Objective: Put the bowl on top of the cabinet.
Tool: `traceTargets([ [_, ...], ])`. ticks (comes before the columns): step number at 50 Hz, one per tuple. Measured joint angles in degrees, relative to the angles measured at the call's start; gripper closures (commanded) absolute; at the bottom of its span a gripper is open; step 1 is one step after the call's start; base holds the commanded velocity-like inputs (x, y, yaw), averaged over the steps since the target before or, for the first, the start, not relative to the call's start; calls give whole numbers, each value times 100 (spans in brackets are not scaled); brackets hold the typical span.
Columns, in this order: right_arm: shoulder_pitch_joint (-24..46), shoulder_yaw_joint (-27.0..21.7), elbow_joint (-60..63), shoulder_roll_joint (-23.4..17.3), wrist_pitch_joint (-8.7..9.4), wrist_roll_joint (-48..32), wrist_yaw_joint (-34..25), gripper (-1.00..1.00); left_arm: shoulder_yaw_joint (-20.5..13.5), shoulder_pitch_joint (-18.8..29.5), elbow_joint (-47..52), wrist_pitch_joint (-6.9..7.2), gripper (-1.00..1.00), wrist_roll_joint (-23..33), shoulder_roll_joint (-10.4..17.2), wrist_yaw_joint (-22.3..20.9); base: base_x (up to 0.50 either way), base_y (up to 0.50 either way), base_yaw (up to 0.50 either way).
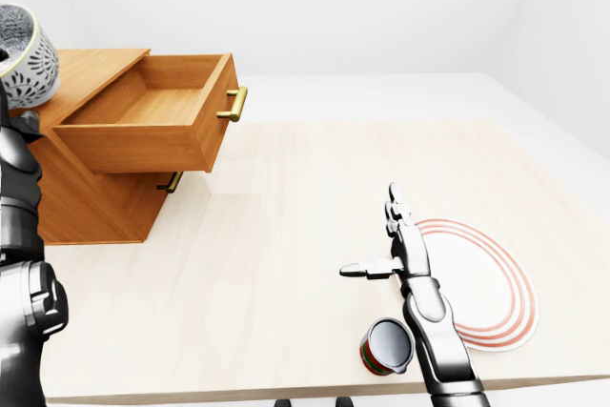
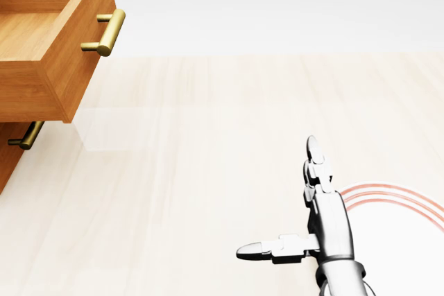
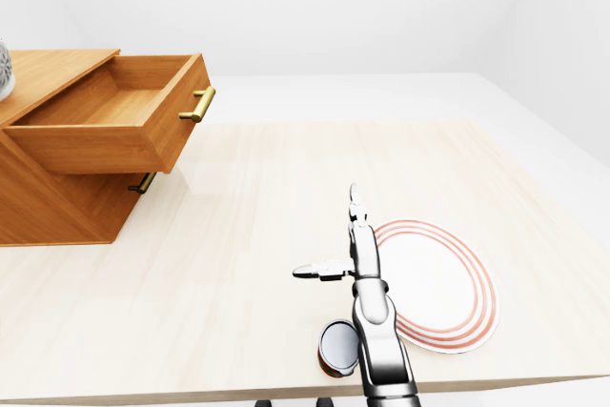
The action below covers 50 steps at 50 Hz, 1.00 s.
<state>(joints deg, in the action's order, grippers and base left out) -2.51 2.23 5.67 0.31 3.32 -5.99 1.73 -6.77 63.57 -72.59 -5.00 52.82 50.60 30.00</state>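
The bowl [image 1: 24, 59], grey-white with a pierced pattern, shows at the top left edge of the left-eye view. It is tilted over the left part of the wooden cabinet's top [image 1: 91, 69]. My dark left arm [image 1: 19, 197] rises along the left edge to the bowl. A dark finger shows at the bowl's rim, and the rest of the hand is hidden. My right hand [image 1: 372, 234] hovers open over the table, fingers spread, next to a plate.
The cabinet's top drawer [image 1: 152, 116] is pulled out wide and empty, with a brass handle [image 1: 233, 104]. A white plate with red rings [image 1: 491, 283] lies at the right. A small red-green can [image 1: 386, 347] stands near the table's bottom edge.
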Motion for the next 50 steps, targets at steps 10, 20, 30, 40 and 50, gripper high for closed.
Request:
traceTargets([
  [10,-7,7,1,3,-3,-7,3,-100,-30,264,-12,0,-100,51,84,1,0,0,0],
  [20,6,9,-23,4,-9,-10,7,-100,-57,465,18,0,-100,81,126,0,0,0,0],
  [30,12,6,-23,2,-5,-10,6,-100,-46,507,12,0,-100,85,129,0,0,0,0],
  [40,12,9,-22,3,-3,-16,6,-100,-68,391,159,0,-100,40,126,0,0,0,0],
  [50,-12,14,24,2,9,-20,4,-100,-306,-178,1242,0,-100,-395,-74,0,0,0,0],
])
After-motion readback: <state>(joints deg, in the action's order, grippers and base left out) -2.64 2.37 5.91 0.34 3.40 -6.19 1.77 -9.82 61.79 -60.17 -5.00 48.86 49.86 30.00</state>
